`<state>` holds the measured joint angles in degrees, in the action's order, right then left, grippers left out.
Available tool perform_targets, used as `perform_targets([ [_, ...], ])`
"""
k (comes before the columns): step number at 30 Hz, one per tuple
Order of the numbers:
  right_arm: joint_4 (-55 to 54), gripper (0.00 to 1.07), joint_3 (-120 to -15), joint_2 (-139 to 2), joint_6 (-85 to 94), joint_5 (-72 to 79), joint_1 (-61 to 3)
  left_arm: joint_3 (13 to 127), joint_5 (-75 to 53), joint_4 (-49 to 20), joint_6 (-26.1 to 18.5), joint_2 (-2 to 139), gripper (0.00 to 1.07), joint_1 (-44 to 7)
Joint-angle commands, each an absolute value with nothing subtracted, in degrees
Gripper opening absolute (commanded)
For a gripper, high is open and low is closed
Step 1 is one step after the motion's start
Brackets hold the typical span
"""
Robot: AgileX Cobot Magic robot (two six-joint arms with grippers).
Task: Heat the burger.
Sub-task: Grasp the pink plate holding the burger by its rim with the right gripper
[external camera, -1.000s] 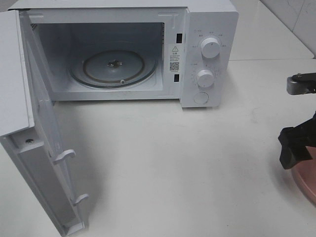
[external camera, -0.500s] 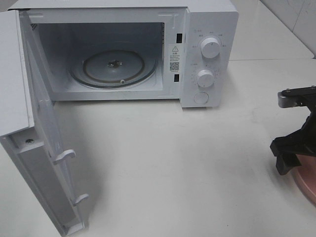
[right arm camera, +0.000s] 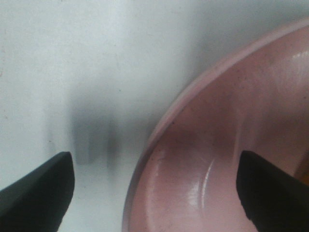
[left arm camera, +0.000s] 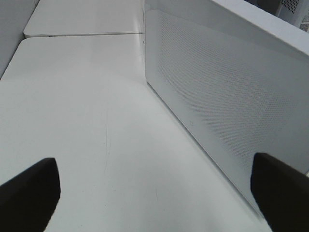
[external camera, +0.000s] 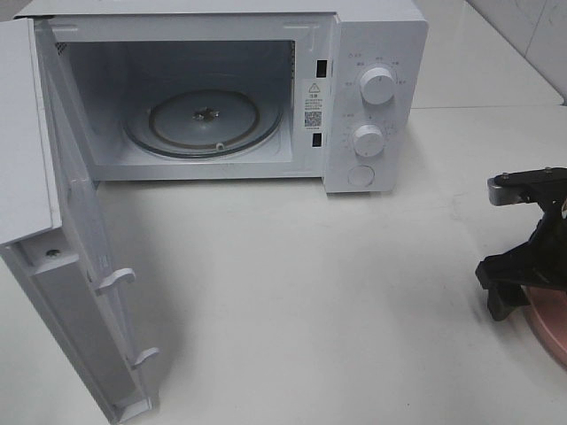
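On the white tabletop (external camera: 310, 292) stood the boxy white microwave oven (external camera: 376, 53), door (external camera: 84, 292) open. The round pink plate (right arm camera: 217, 159) lay far right — right gripper (right arm camera: 154, 193) spread astride its rim, left gripper (left arm camera: 154, 193) spread too. Where the burger sat we could not tell.

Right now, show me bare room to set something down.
Bare: the table between the open door and the pink plate; the turntable inside the microwave. Crowded: the right edge, where the right gripper straddles the plate's rim.

Glossy pink plate (right arm camera: 203, 159), smooth white table (external camera: 310, 292), glass turntable (external camera: 173, 124)
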<state>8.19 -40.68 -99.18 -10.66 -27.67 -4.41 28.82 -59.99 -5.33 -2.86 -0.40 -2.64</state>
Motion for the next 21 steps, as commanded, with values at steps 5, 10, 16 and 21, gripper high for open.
perform_targets([
  [5, 9.28, 0.84, -40.91, -100.15, -11.06, -27.56, -4.07, 28.71, -59.47, -5.84, -2.64, -1.43, 1.0, -2.52],
  [10, 9.22, 0.83, -40.91, -102.44, -11.57, -27.73, -4.07, 28.71, -59.47, -5.84, -2.64, -1.43, 1.0, -2.52],
  [16, 9.28, 0.76, -40.91, -102.79, -11.69, -27.85, -4.07, 28.71, -59.47, -5.84, -2.64, -1.43, 1.0, -2.52],
  [21, 9.57, 0.52, -40.91, -102.79, -12.66, -28.59, -4.07, 28.71, -59.47, -5.84, -2.64, -1.43, 1.0, -2.52],
])
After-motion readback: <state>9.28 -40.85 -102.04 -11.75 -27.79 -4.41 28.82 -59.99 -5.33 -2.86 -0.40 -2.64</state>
